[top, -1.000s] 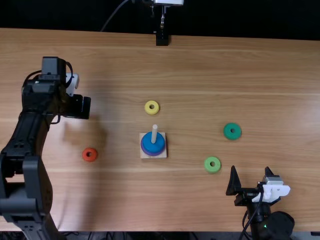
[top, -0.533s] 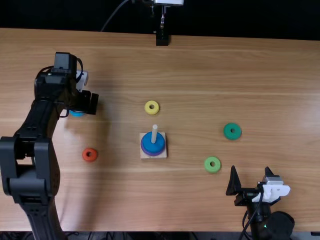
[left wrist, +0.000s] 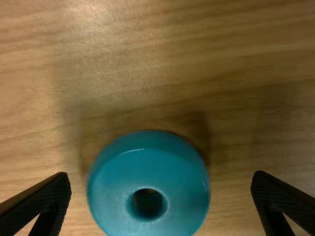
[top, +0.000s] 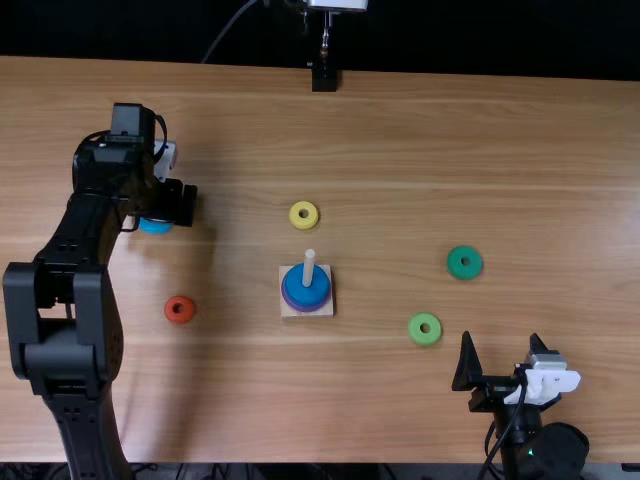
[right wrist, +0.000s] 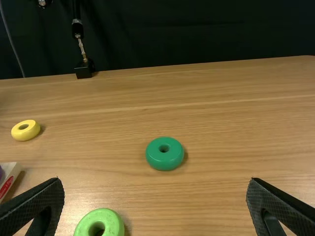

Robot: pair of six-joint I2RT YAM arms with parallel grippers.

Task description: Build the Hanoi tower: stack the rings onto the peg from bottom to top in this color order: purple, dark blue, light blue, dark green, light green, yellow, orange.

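Ten o'clock from the peg (top: 309, 262) in the top view, the left end effector (top: 162, 208) is spread wide over the light blue ring (top: 156, 227), gripping nothing, while the right end effector (top: 502, 355), at four o'clock, gapes empty.

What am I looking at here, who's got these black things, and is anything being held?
These are two black robot arms, a left one and a right one, at a light brown wooden table. One picture looks down from above; the other two come from cameras on the arms' wrists. In the middle, a pale wooden peg on a square base carries a purple ring under a dark blue one. Loose rings lie around it: yellow, orange-red, dark green, light green and light blue. Nothing is held: the left gripper is open over the light blue ring, and the right gripper is open and empty.
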